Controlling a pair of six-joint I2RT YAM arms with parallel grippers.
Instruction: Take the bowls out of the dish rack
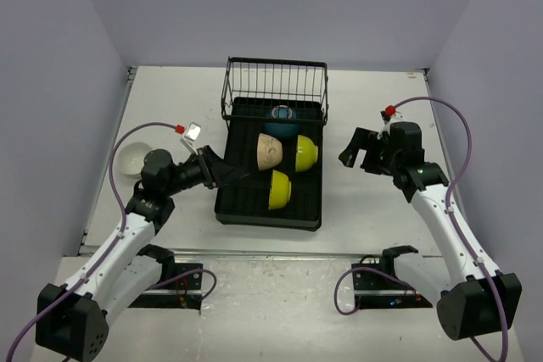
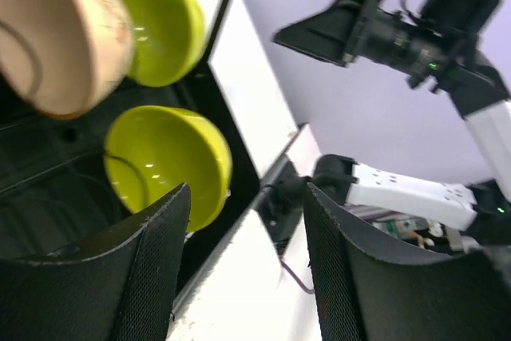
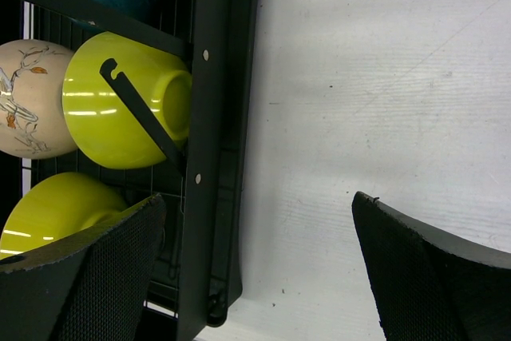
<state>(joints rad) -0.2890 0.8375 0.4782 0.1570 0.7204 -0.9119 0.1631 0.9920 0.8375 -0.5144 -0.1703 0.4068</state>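
The black dish rack (image 1: 265, 221) lies mid-table and holds a dark blue bowl (image 1: 281, 121), a cream bowl (image 1: 268, 151) and two lime bowls (image 1: 305, 153) (image 1: 279, 190), all tipped on their sides. Another cream bowl (image 1: 133, 158) stands on the table at far left. My left gripper (image 1: 237, 175) reaches over the rack's left edge, open with nothing between its fingers (image 2: 152, 277); ahead of it are the cream bowl (image 2: 56, 37) and both lime bowls (image 2: 160, 21) (image 2: 164, 161). My right gripper (image 1: 361, 152) hangs wide open to the right of the rack, over its edge (image 3: 211, 157) and bare table.
A black wire basket frame (image 1: 274, 82) rises at the rack's far end. Purple walls close in the table on three sides. The right arm (image 2: 399, 29) shows across the rack in the left wrist view. A metal rail across the table runs just below the rack.
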